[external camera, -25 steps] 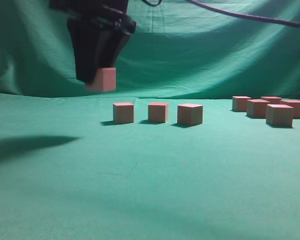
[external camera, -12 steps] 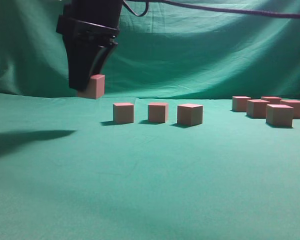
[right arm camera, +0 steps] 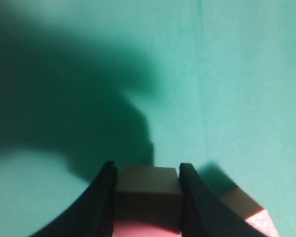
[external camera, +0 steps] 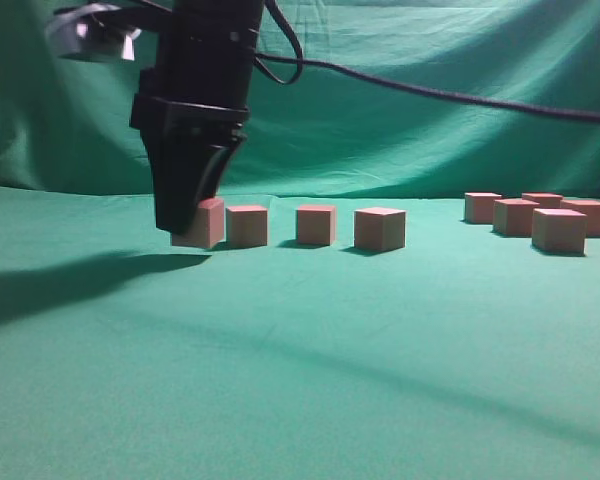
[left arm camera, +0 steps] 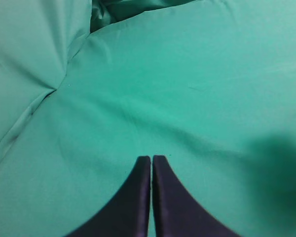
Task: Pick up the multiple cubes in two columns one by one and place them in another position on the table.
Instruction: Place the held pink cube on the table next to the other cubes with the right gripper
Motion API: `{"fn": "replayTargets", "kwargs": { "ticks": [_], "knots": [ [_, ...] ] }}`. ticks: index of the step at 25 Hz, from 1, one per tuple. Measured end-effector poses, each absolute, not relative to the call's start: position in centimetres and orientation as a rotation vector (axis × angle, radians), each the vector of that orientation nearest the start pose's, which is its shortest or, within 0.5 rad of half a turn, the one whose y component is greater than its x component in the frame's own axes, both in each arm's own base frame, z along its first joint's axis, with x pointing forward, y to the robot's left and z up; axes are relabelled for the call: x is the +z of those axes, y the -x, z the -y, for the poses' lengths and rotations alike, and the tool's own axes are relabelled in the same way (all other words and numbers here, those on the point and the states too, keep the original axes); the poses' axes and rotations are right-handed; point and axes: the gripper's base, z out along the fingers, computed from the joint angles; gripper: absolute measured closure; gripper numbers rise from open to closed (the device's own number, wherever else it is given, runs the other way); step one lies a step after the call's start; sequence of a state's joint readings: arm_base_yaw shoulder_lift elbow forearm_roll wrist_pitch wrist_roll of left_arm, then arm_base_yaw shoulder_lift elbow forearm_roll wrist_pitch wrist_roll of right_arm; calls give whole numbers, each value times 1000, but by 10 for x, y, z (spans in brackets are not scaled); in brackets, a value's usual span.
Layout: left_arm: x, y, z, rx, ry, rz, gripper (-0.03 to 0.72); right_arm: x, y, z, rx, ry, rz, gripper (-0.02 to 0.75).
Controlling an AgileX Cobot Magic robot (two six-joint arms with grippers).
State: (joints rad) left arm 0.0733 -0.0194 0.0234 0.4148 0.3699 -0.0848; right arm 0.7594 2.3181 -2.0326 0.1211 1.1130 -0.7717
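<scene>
The risk I see is a collision: the held cube (external camera: 202, 222) hangs very low and just beside the first cube of the placed row (external camera: 247, 225), so a small drift to the right, or a release before it rests flat, could knock that neighbour or leave the cube tilted. Whether it already touches the tabletop (external camera: 300, 380) I cannot tell from this angle. The right gripper (right arm camera: 147, 183) has its fingers (right arm camera: 106, 197) spread about one cube wide, pinching the cube on two sides. The left gripper (left arm camera: 151, 159) has its fingers pressed together, holding nothing. The other cubes (external camera: 545, 220) wait far right.
</scene>
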Motion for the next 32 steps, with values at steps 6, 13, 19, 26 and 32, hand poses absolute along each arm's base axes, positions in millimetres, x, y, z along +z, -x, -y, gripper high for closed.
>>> {"fn": "replayTargets", "kwargs": {
  "ticks": [6, 13, 19, 26, 32],
  "knots": [
    [176, -51, -17, 399, -109, -1841, 688, 185, -354, -344, 163, 1953, -2130, 483],
    [176, -51, -17, 399, -109, -1841, 688, 185, -358, -340, 156, 1982, -2097, 483],
    [176, -51, -17, 399, -109, -1841, 688, 186, -358, -339, 198, 2069, -2010, 483],
    [176, -51, -17, 399, -109, -1841, 688, 186, -356, -341, 237, 2129, -1927, 483],
    [176, -51, -17, 399, -109, -1841, 688, 186, -357, -339, 220, 2143, -1931, 483]
  ]
}}
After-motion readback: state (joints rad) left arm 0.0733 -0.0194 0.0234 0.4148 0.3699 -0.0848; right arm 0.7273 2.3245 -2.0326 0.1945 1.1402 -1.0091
